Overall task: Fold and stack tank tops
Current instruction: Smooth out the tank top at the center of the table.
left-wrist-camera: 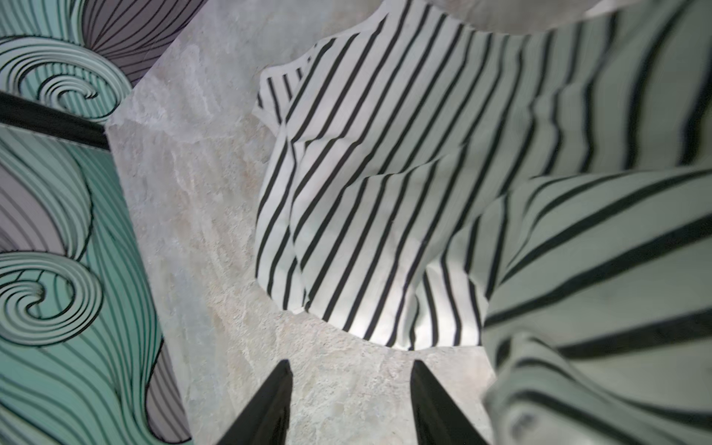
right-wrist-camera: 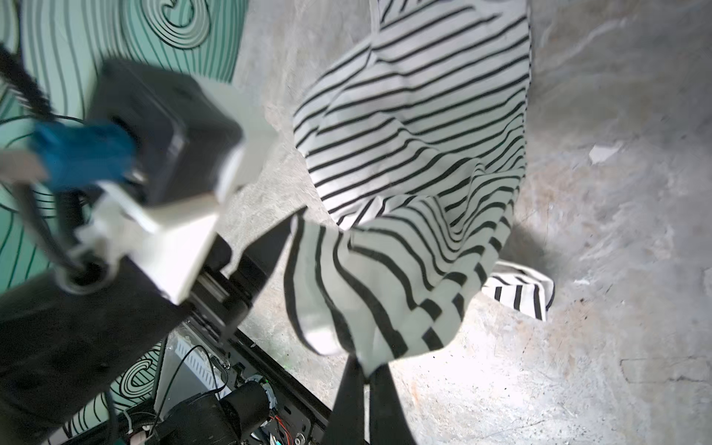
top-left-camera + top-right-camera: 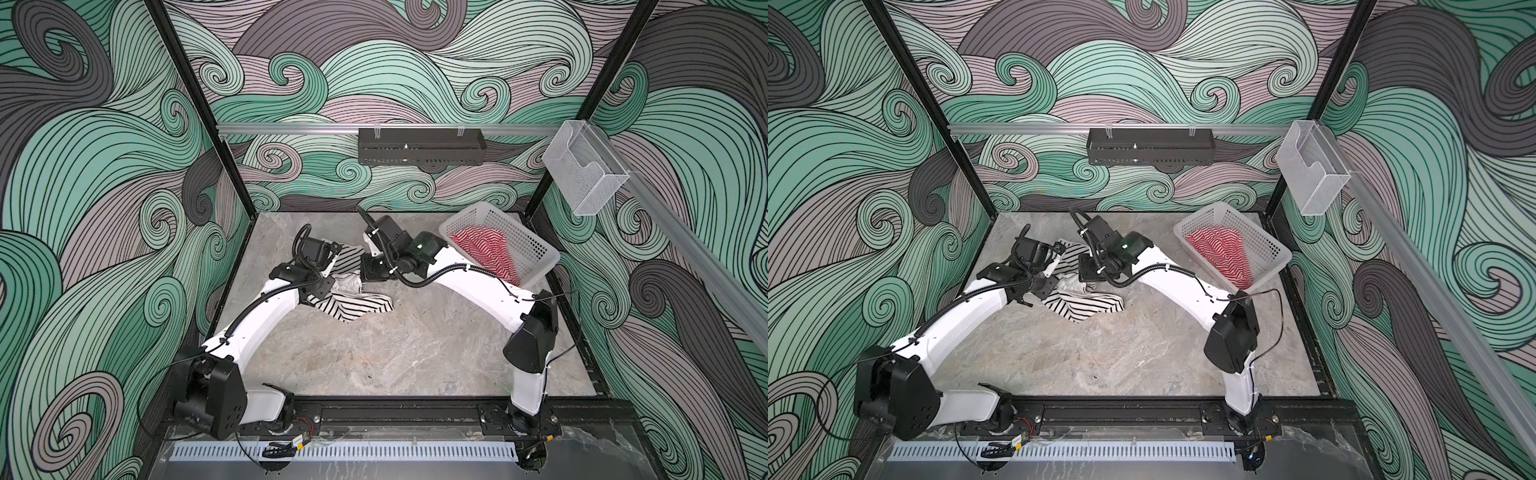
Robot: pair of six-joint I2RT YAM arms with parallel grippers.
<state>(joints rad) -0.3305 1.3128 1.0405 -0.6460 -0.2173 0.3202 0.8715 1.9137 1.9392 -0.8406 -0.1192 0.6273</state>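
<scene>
A grey, marble-look worktop [image 3: 374, 353] lies under soft, even light. Walls [image 3: 83, 166] printed with swirling waves in green, mauve and dark grey enclose it behind and on both sides. Black posts [image 3: 183, 62] rise from its far corners. Above its far edge a silver rail [image 3: 291, 128] carries a black perforated tray [image 3: 419, 151]. Above its right edge hangs a clear box [image 3: 586, 174]. Along its front run a black track [image 3: 395, 413] and a white slotted strip [image 3: 374, 451].

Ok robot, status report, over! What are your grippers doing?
Right gripper shut on black-striped top. Left gripper open, empty. Red top in basket. Nothing blocking.
</scene>
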